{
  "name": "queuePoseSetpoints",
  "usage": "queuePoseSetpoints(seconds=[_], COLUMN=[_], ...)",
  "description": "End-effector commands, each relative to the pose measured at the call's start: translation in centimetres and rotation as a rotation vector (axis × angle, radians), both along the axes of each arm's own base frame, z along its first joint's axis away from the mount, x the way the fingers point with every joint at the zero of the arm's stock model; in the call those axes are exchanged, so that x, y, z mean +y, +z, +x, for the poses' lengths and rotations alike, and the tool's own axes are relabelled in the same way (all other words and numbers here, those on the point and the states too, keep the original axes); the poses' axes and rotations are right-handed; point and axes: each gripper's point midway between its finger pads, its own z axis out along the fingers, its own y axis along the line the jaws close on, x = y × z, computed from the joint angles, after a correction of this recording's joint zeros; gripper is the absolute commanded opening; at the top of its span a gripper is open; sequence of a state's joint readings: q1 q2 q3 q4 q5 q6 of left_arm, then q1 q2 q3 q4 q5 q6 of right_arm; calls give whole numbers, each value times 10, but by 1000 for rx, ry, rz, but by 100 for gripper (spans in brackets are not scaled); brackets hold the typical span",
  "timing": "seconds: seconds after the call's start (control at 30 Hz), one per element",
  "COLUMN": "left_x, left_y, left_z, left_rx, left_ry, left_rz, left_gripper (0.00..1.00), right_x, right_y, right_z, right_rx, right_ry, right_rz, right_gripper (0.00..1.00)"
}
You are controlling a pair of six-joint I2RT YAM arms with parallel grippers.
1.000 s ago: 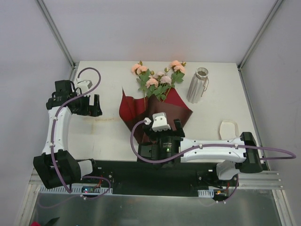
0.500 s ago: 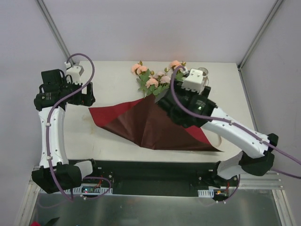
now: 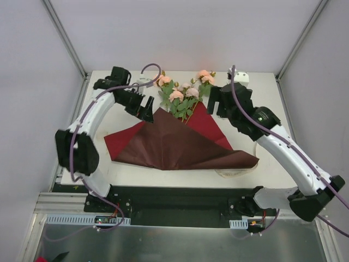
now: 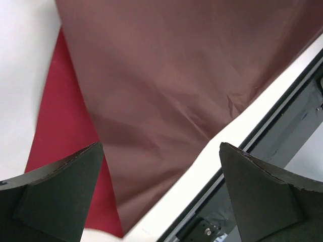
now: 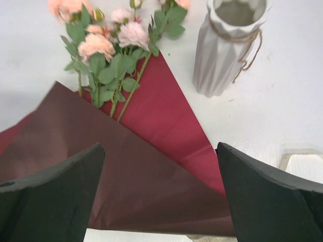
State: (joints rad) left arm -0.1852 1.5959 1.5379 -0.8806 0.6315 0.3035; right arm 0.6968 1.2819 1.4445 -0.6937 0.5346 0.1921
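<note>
Both grippers hang wide open and empty: the left gripper point(image 3: 146, 110) over the paper's point(image 3: 180, 144) far corner, the right gripper point(image 3: 216, 101) over its far right edge. Flowers point(image 3: 182, 97) lie on the paper's far tip, with the vase point(image 5: 229, 45) just right of it. A low pass could snag the paper and drag the flowers.

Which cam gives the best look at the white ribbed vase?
Right wrist: the vase stands upright beside the red wrapping paper, with its rim, ribs and twine tie all visible. Top external: the right arm hides it. Left wrist: only wrapping paper, no vase.
</note>
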Motion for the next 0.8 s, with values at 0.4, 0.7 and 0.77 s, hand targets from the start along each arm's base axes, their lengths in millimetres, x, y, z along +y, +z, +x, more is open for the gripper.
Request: queuePoseSetpoints(seconds=[0.4,0.7,0.77], left_x=[-27,-30,-31], left_y=[-106,-122,-120], left_z=[96,82,82], left_rx=[159,207,200], left_ry=[-77,-120,-128], left_rz=[-1,-25,-35], left_gripper=[99,72,63], right_x=[-3,7,7], right_y=[66,61,63], right_z=[-24,-20,-20], right_rx=[-225,-211,-212], right_ry=[149,175,173], right_rz=[155,197,204], right_gripper=[98,99,99])
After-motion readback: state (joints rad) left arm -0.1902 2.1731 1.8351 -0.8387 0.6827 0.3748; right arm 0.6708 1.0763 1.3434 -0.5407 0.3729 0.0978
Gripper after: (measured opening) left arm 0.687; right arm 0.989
